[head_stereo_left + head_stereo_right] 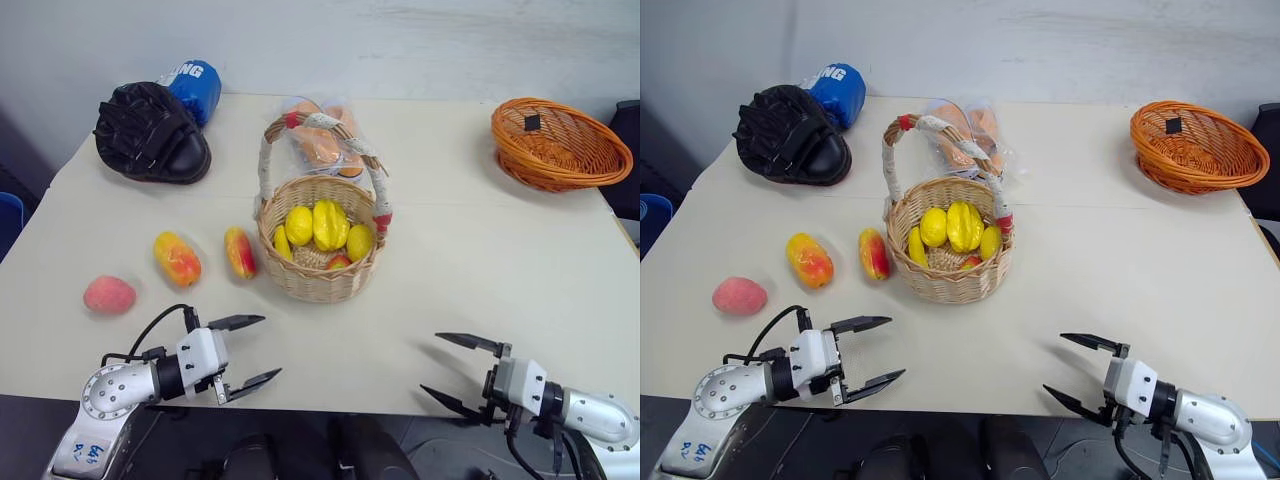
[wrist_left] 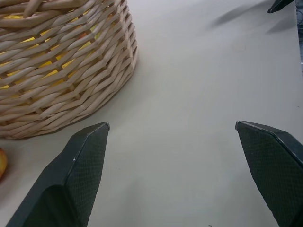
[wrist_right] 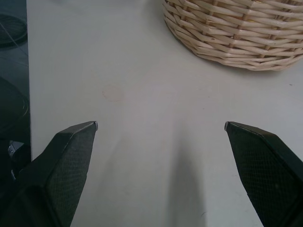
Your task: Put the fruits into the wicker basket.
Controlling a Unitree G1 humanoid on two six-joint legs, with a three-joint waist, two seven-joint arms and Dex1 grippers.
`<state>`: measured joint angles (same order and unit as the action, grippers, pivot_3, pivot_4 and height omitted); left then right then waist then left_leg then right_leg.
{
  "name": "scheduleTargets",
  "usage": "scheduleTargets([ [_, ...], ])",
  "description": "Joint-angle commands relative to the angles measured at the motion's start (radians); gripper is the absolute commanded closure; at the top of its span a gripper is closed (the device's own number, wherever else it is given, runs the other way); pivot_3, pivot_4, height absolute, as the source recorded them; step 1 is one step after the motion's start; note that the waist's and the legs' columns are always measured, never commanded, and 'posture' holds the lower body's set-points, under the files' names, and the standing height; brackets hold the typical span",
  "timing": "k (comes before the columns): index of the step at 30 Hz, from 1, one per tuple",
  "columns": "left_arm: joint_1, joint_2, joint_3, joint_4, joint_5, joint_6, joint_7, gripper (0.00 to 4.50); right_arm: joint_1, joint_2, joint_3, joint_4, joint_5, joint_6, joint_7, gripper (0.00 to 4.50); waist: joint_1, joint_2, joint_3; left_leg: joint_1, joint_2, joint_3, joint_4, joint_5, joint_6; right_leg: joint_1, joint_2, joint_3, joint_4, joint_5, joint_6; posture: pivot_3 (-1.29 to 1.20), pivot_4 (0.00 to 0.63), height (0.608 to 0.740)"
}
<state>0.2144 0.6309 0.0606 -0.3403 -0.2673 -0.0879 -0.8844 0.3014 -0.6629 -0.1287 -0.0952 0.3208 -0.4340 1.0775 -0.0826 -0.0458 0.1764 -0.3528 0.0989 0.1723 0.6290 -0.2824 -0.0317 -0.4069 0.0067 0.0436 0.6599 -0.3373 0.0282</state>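
Observation:
The wicker basket [image 1: 318, 262] stands mid-table with its arched handle up and several yellow fruits inside. Left of it lie two mangoes [image 1: 240, 252] [image 1: 177, 258], and further left a pink peach [image 1: 109, 295]. My left gripper [image 1: 250, 350] hovers open over the near table edge, in front of the mangoes and empty. At the near edge on the right, my right gripper [image 1: 450, 368] is open and empty too. The basket's woven wall [image 2: 61, 66] shows in the left wrist view and also in the right wrist view [image 3: 236, 33].
A shallow orange basket [image 1: 560, 145] sits at the back right. Plastic-wrapped orange pieces [image 1: 322, 142] lie behind the wicker basket. A black pad [image 1: 150, 132] and a blue glove [image 1: 194, 88] rest at the back left. The cream table [image 1: 480, 270] is bare in front of the orange basket.

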Motion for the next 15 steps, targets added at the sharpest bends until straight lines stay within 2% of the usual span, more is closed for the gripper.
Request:
scheduleTargets([
  [1, 0.008, 0.001, 0.011, -0.041, -0.026, 0.014, 0.008, 0.00, -0.011, 0.012, 0.000, 0.005, 0.024, -0.029, 0.000, 0.05, 0.000, 0.000, 0.000, 0.000, 0.000, 0.000, 0.000, 0.000, 0.000, 0.000, 0.000, 0.000, 0.000, 0.000, 0.000, 0.00, 0.150, 0.740],
  [7, 0.028, 0.011, 0.041, -0.062, -0.101, 0.068, -0.010, 0.00, -0.063, 0.034, 0.025, 0.014, 0.052, -0.024, 0.013, 0.05, -0.002, 0.000, 0.000, 0.000, 0.000, 0.000, 0.000, 0.000, 0.000, 0.000, 0.000, 0.000, 0.000, 0.000, 0.000, 0.00, 0.150, 0.740],
  [10, 0.046, -0.012, 0.102, -0.099, -0.231, 0.216, 0.057, 0.00, -0.093, 0.072, 0.024, -0.038, 0.160, 0.050, 0.000, 0.05, -0.001, 0.000, 0.000, 0.000, 0.001, 0.000, 0.000, 0.000, 0.000, 0.000, 0.000, 0.000, 0.001, 0.000, 0.000, 0.00, 0.150, 0.740],
  [14, 0.135, -0.089, 0.246, -0.124, -0.279, 0.228, 0.171, 0.00, -0.120, 0.088, 0.028, -0.188, 0.274, 0.164, -0.039, 0.05, -0.004, 0.001, 0.001, 0.000, 0.001, -0.001, 0.000, 0.000, 0.000, 0.000, 0.000, 0.000, 0.001, 0.000, 0.000, 0.00, 0.150, 0.740],
  [15, 0.186, -0.133, 0.319, -0.129, -0.302, 0.219, 0.216, 0.00, -0.127, 0.096, 0.035, -0.224, 0.273, 0.166, -0.051, 0.05, -0.006, 0.001, 0.001, 0.000, 0.001, -0.001, 0.000, 0.000, 0.000, 0.000, 0.000, 0.000, 0.001, 0.000, 0.000, 0.00, 0.150, 0.740],
])
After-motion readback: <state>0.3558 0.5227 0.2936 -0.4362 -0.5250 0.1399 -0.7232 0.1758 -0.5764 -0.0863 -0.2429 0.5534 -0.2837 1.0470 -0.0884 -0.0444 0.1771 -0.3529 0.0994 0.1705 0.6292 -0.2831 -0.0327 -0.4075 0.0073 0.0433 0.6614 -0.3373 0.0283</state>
